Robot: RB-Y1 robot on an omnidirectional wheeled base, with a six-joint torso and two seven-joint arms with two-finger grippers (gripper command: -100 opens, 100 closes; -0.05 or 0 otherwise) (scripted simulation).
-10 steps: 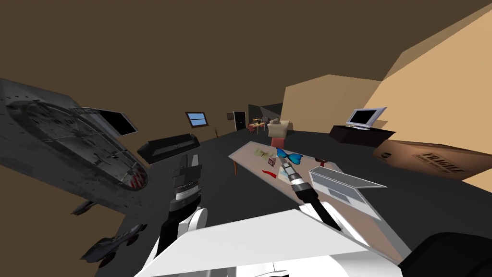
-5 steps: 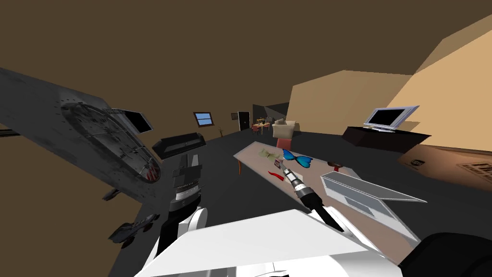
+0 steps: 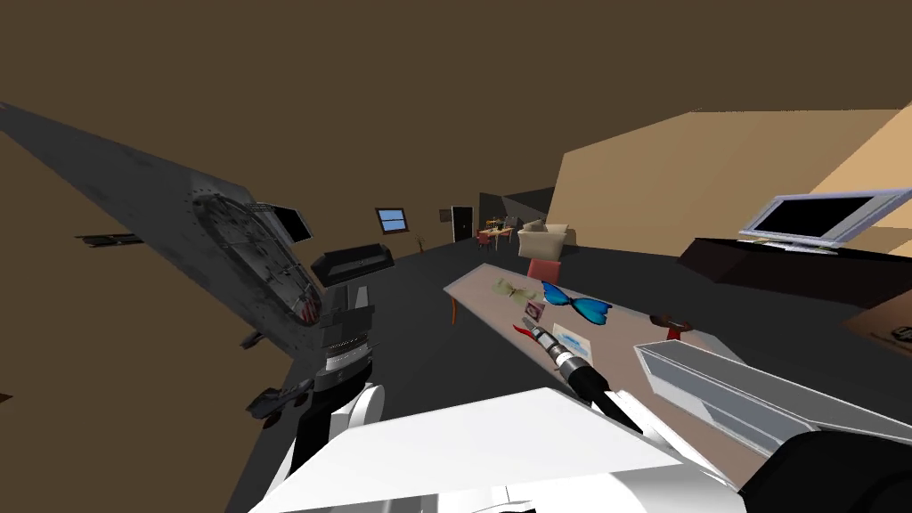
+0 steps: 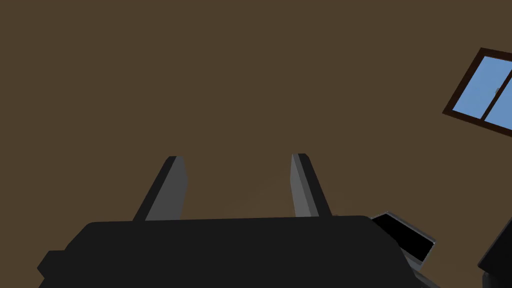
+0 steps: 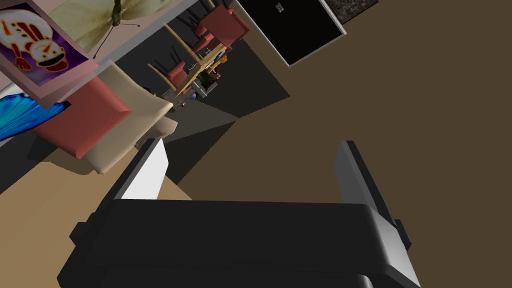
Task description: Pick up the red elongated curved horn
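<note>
The red curved horn (image 3: 521,330) lies on the pale table (image 3: 472,283) near its left edge, in the head view. My right gripper (image 3: 535,333) reaches over the table just to the right of the horn, very near it; contact cannot be told. Its fingers (image 5: 147,172) stand open in the right wrist view with nothing between them, and the gripper (image 5: 247,155) looks past a snowman picture (image 5: 35,47) toward a red chair (image 5: 82,122). The left gripper (image 3: 348,301) is raised left of the table, open (image 4: 235,167) and empty.
Also on the table are a blue butterfly (image 3: 577,306), a pale butterfly (image 3: 514,288), a small framed picture (image 3: 534,310), a sheet of paper (image 3: 573,339), a dark red dish (image 3: 670,321) and an open laptop (image 3: 735,392) at near right. A dark couch (image 3: 354,261) stands left.
My head view has swung, so the table and room have slid right and grown. The right gripper's tip now sits closer beside the horn. The left arm holds its pose.
</note>
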